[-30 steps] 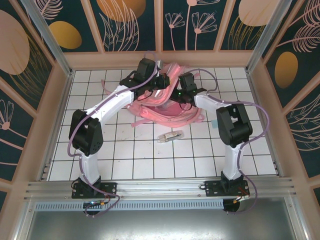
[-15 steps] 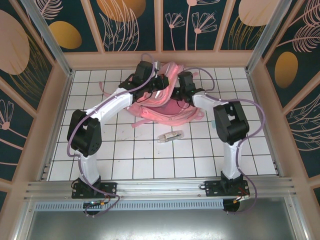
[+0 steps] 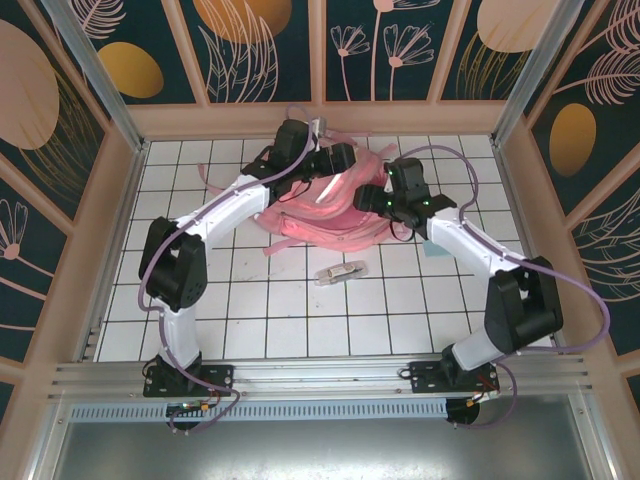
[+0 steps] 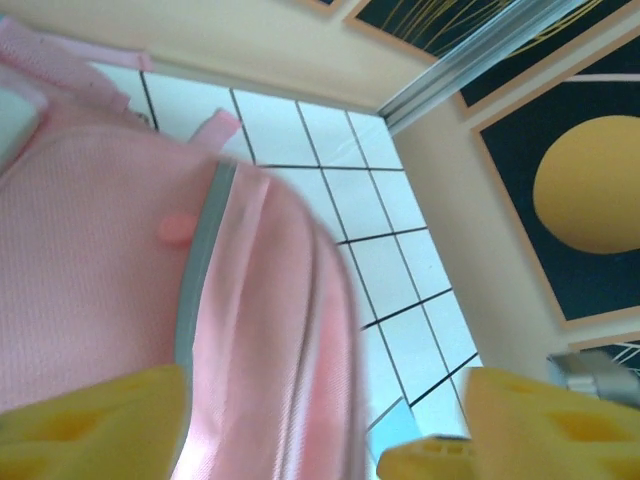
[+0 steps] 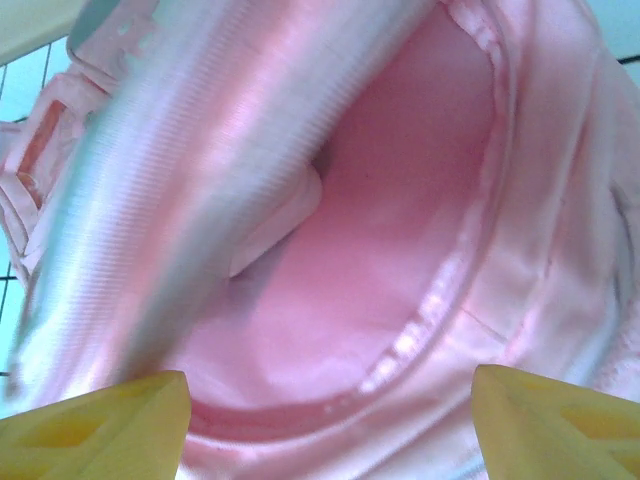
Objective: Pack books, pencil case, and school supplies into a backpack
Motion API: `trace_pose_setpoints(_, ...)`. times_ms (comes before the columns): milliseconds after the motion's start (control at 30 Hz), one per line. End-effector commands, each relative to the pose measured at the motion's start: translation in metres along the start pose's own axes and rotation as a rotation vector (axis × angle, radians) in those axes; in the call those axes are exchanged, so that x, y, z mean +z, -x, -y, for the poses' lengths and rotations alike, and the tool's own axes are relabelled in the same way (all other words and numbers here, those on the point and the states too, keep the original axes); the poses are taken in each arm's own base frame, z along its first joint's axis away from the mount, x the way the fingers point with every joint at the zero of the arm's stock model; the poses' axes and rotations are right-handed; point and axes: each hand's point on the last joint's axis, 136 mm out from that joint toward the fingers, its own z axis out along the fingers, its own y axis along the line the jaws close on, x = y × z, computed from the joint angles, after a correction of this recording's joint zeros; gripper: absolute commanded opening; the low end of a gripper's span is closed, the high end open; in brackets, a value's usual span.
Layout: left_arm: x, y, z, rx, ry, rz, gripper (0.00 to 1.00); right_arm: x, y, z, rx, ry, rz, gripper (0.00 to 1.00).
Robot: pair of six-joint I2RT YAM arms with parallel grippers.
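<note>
**Hovering open-fingered at a pink backpack**

Looking down on a white-tiled counter (image 3: 250, 320), with a large pink backpack (image 3: 325, 212) slumping at its far middle. Reaching over the backpack's far side with the left pincer (image 3: 340, 160), and hanging at its right edge with the right pincer (image 3: 370, 198).

From the left wrist: holding both yellow fingers (image 4: 90, 425) spread wide, gripping nothing, with the backpack's outer fabric and a grey reflective strip (image 4: 200, 270) lying just beyond and between them.

From the right wrist: likewise keeping the fingers (image 5: 560, 425) wide apart and released, pointing straight into the backpack's gaping mouth, toward a flat pink flap with a rounded corner resting inside against the lining.

Showing a narrow transparent box (image 3: 340, 272) lying by itself on the counter, nearer the arm bases than the backpack and well apart from both pincers.
</note>
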Motion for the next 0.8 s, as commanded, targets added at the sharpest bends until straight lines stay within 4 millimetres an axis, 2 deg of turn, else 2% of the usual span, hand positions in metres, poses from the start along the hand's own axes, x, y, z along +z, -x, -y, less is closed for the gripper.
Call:
trace_pose_setpoints(0, -0.032, 0.031, 0.007, 0.036, 0.026, 0.129, 0.99, -0.011, -0.016, -0.016, 0.021, 0.005, -0.015, 0.72)
trace_pose_setpoints(67, -0.050, 0.038, -0.018, 0.010, 0.104, 0.180, 0.99, -0.007, -0.027, -0.030, 0.023, 0.006, -0.026, 0.69)
trace_pose_setpoints(133, -0.066, 0.036, -0.052, -0.025, 0.190, 0.206, 0.99, -0.002, -0.043, -0.053, 0.005, 0.038, -0.039, 0.67)
trace_pose_setpoints(167, -0.071, 0.030, -0.076, -0.057, 0.239, 0.206, 0.99, 0.001, -0.050, -0.067, -0.006, 0.062, -0.045, 0.67)
trace_pose_setpoints(200, -0.085, 0.031, -0.084, -0.084, 0.249, 0.223, 0.99, 0.003, -0.055, -0.075, -0.005, 0.072, -0.051, 0.66)
trace_pose_setpoints(267, -0.100, 0.017, -0.119, -0.165, 0.278, 0.235, 0.99, 0.013, -0.070, -0.100, -0.003, 0.132, -0.079, 0.64)
trace_pose_setpoints(367, -0.114, -0.002, -0.166, -0.227, 0.344, 0.258, 0.99, 0.031, -0.082, -0.116, 0.007, 0.142, -0.103, 0.60)
trace_pose_setpoints(500, -0.112, -0.020, -0.209, -0.284, 0.411, 0.228, 0.98, 0.049, -0.086, -0.101, 0.102, 0.098, -0.096, 0.59)
trace_pose_setpoints(700, -0.085, -0.033, -0.240, -0.408, 0.422, 0.222, 0.92, 0.064, -0.087, -0.052, 0.283, 0.044, -0.079, 0.59)
trace_pose_setpoints(767, -0.076, -0.035, -0.249, -0.448, 0.419, 0.238, 0.87, 0.067, -0.087, -0.041, 0.299, 0.029, -0.071, 0.59)
